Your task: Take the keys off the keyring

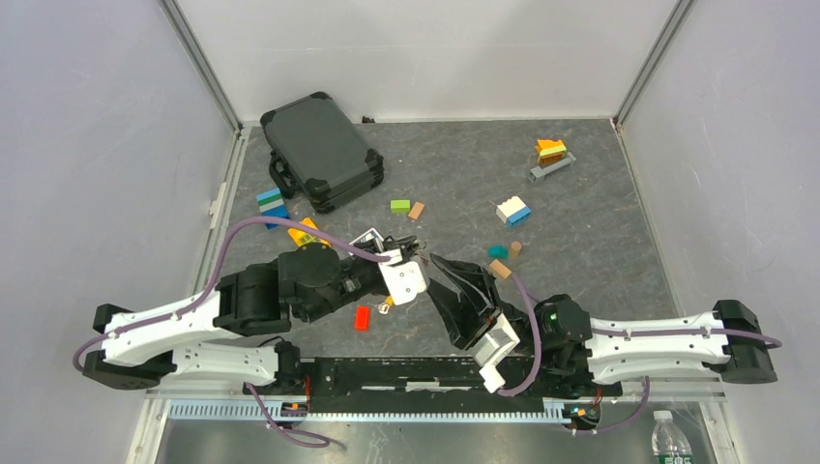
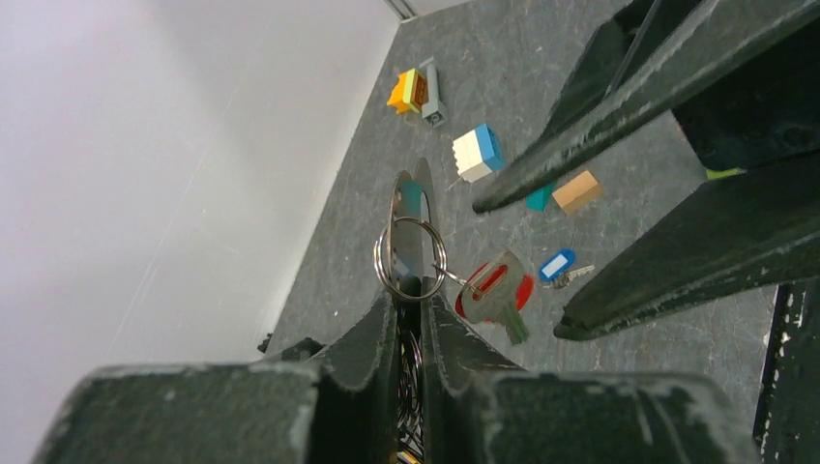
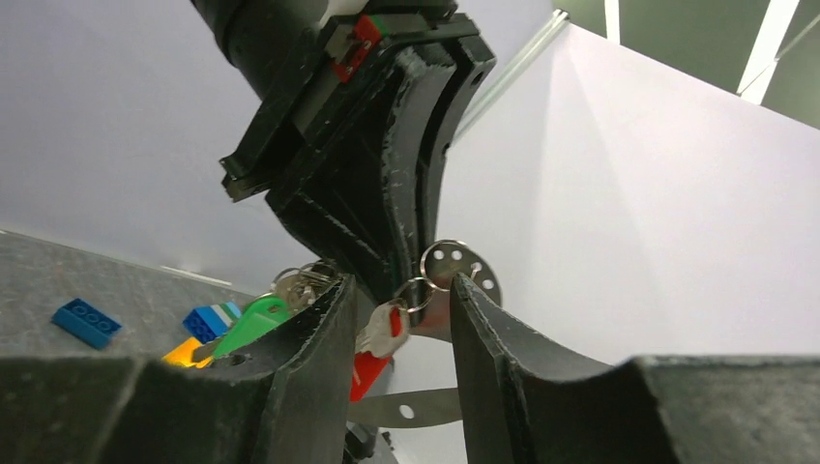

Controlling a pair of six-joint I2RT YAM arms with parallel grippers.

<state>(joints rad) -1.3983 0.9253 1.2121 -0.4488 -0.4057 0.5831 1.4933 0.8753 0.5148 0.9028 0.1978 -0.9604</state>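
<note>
Left gripper (image 2: 411, 298), keyring (image 2: 402, 227) lengthwise ahead

Table (image 1: 600, 251): dark grey, mottled
Far left: black case (image 1: 322, 150)
Far right: orange-topped blocks (image 1: 551, 153)
Centre: white-blue block (image 1: 513, 211), blue-headed key (image 2: 558, 265)

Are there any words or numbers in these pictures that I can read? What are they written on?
No text can be read for sure.
Label on the bottle: pale marks, too small and blurred to read.
Black case: no writing shows.
Blocks: no writing shows.
Keys and keyring: no writing shows.
</note>
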